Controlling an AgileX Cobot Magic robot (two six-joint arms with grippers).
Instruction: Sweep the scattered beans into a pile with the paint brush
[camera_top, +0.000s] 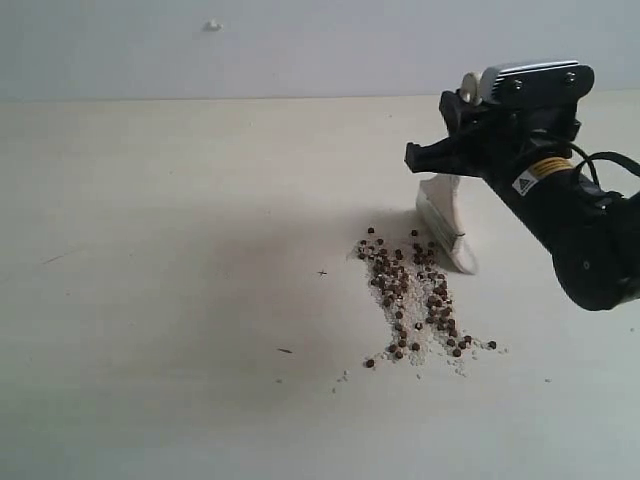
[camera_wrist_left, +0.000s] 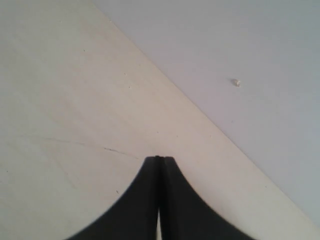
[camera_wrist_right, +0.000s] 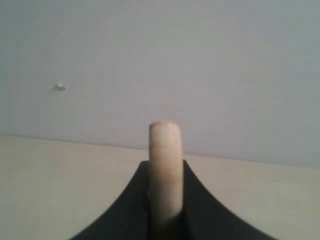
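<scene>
The front of the table (camera_top: 150, 420) lies bare across its whole width, with only a few small dark specks on the left half. Further in, right of centre, the beans (camera_top: 412, 295) lie in a loose streak mixed with whitish grains (camera_top: 385, 352). The streak runs from a few strays at its near end to a denser far end. Wide open tabletop spreads to the left of it, with a narrower strip to the right.

Just to the right of the far end of the streak, the brush (camera_top: 445, 215) stands steeply with its bristles on the table, beside the nearest beans. The right gripper (camera_top: 440, 155) is clamped on the handle, and in the right wrist view the handle (camera_wrist_right: 165, 160) stands between the black fingers (camera_wrist_right: 197, 200), its rounded end clear above them.

The left gripper (camera_wrist_left: 160, 160) appears only in its own wrist view. Its jaws are pressed together with nothing between them, above bare table.

Farthest back, the table's straight rear edge meets a grey wall (camera_top: 300, 50) that bears one small white bump (camera_top: 213, 25).
</scene>
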